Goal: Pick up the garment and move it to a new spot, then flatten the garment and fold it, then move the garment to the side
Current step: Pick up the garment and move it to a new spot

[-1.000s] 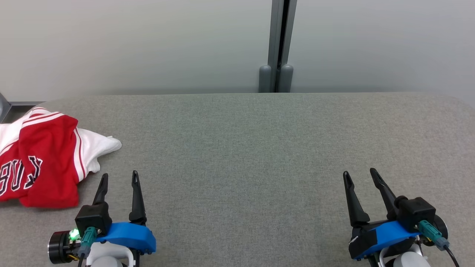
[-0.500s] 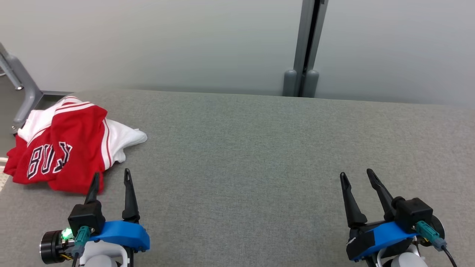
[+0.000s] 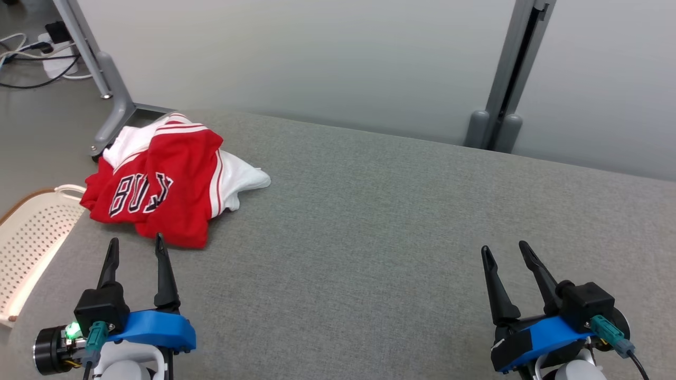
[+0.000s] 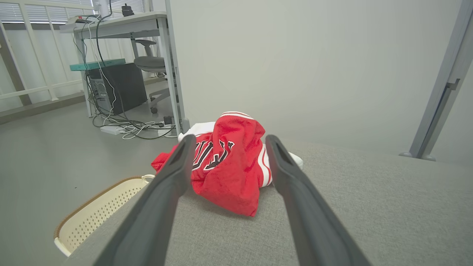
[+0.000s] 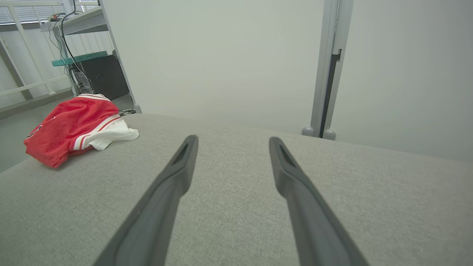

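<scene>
Red-and-white garment (image 3: 169, 179), crumpled at the far left corner of the grey table (image 3: 369, 221); left gripper (image 3: 135, 240) near it, right gripper (image 3: 503, 246) well apart, both spread wide and empty; step in hand: first pick-up, likely calling for the left gripper to reach forward and pinch cloth.

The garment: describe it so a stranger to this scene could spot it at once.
Go to the far left corner of the wide grey table. A crumpled garment lies there, just beyond the left gripper. It is bright red with white trim and dark lettering, unlike the cream basket beside the table.
</scene>
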Available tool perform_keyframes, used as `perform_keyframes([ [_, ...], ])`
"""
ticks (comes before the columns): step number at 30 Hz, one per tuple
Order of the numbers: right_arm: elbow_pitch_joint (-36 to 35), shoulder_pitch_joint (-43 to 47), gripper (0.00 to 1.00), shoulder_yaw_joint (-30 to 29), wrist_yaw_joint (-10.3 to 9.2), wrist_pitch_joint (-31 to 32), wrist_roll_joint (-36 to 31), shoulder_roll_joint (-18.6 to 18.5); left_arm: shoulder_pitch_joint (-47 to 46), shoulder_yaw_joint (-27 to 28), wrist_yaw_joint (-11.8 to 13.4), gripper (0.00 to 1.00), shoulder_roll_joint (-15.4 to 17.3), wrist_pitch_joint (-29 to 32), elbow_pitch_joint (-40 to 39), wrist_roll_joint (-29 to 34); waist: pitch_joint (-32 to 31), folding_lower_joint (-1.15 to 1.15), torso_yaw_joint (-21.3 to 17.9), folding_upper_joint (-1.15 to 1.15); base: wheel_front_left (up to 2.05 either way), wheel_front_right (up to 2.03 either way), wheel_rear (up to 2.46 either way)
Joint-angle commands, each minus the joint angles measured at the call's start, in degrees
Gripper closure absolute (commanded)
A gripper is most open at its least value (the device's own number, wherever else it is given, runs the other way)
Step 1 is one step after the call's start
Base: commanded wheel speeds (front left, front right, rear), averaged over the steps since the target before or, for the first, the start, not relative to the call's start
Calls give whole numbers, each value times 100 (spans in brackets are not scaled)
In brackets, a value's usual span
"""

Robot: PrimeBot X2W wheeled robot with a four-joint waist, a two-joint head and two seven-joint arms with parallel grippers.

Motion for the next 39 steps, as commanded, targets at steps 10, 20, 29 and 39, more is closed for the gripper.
perform_keyframes([
  [10, -9, 54, 0, -12, 3, -22, 31, -30, 76, 121, 16, 0, 90, -17, -120, -46, 7, 0, 532, 0, 0, 0, 0],
  [20, -6, 67, 0, 49, 3, -22, 40, -31, 111, 223, 6, 0, 131, -16, -194, -104, 31, 0, 696, 0, 0, 0, 0],
  [29, -47, -62, 0, 45, 3, -22, -85, -30, -186, 529, -60, 0, 218, -16, -319, -310, 221, 0, 456, 0, 0, 0, 0],
  [39, -287, -497, 0, -59, 3, -22, -580, -28, -1568, 910, -329, 0, 805, -16, -23, -471, 1006, 0, -164, 0, 0, 0, 0],
])
